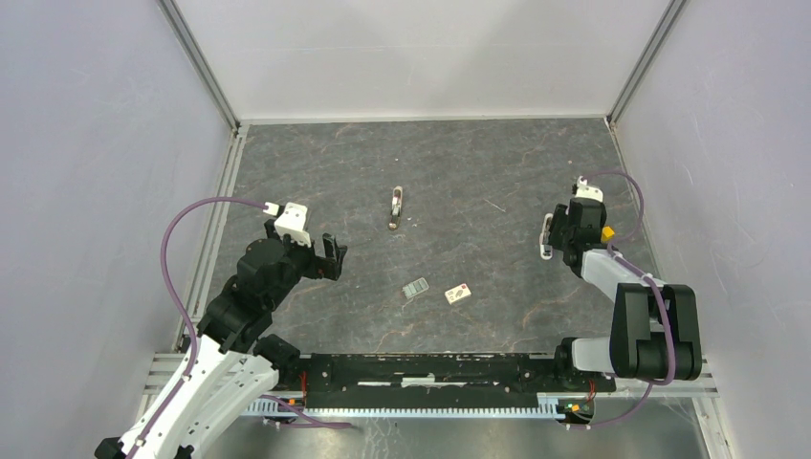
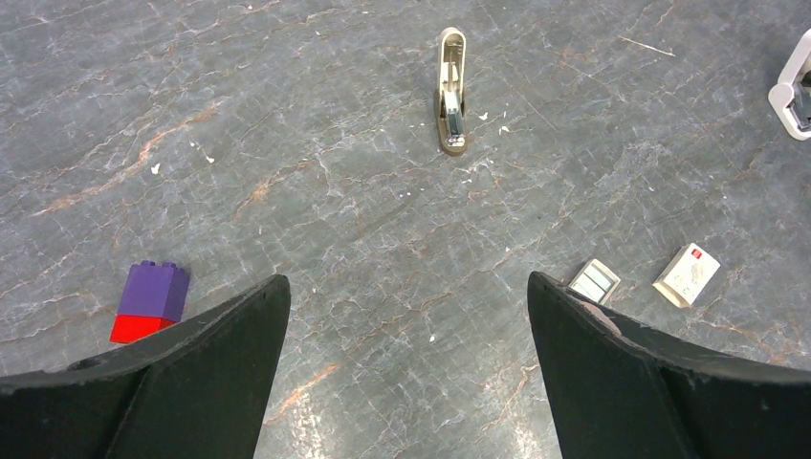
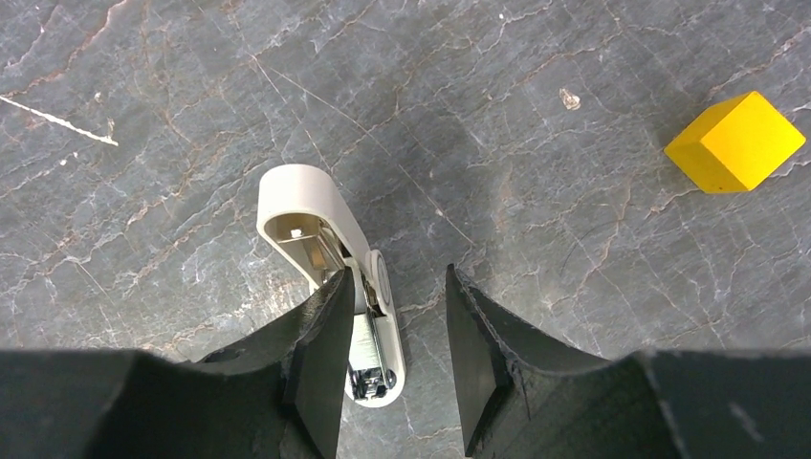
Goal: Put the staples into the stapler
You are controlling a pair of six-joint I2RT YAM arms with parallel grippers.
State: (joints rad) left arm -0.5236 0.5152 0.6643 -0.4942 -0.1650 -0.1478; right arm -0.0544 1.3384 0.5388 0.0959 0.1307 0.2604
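The staples lie on the dark stone table: a small white box with red print (image 1: 458,294) (image 2: 687,274) and a thin grey strip (image 1: 415,288) (image 2: 594,281) just left of it. A small beige stapler (image 1: 396,207) (image 2: 451,91) lies mid-table. A white stapler (image 3: 306,206) (image 1: 546,236) lies opened, its metal channel showing. My right gripper (image 3: 397,277) (image 1: 558,234) hangs over it, jaws partly apart; its left finger covers part of the stapler's middle, the right finger stands off it. My left gripper (image 2: 406,282) (image 1: 335,256) is wide open over bare table, left of the staples.
A yellow cube (image 3: 734,142) (image 1: 607,232) sits just right of the right gripper. A purple-on-red brick (image 2: 151,301) lies by the left gripper's left finger. Grey walls enclose the table on three sides. Small white flecks dot the surface.
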